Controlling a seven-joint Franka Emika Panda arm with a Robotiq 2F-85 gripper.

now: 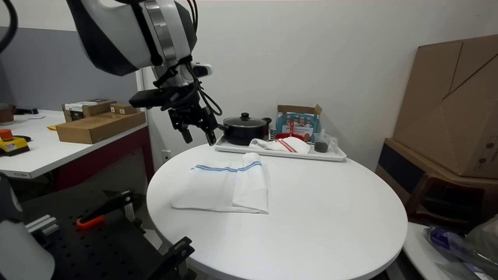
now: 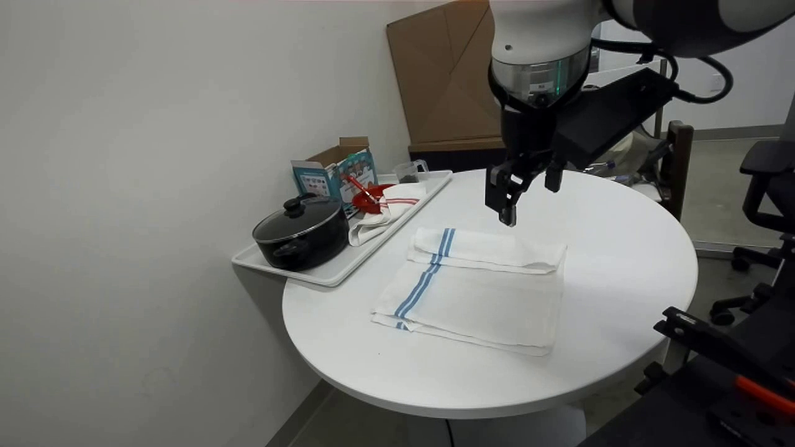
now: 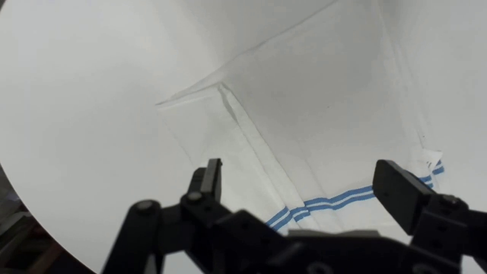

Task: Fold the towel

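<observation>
A white towel with blue double stripes lies on the round white table, in both exterior views (image 1: 212, 190) (image 2: 484, 301). One side is folded over in a strip: the right side in an exterior view, the far side as seen from the opposite angle. In the wrist view the towel (image 3: 323, 95) has this strip at the left, with its stripes slightly out of line. A small corner is turned up at the right. My gripper (image 1: 199, 137) is open and empty above the towel; it also shows in the exterior view (image 2: 531, 200) and the wrist view (image 3: 298, 165), fingers wide apart.
A white tray (image 1: 330, 156) at the table's wall edge holds a black lidded pot (image 1: 244, 130), a red-striped white cloth (image 1: 286, 144), a red pan, a box (image 1: 297, 120) and a clear cup (image 1: 322, 143). The round table (image 1: 330, 217) extends beyond the towel.
</observation>
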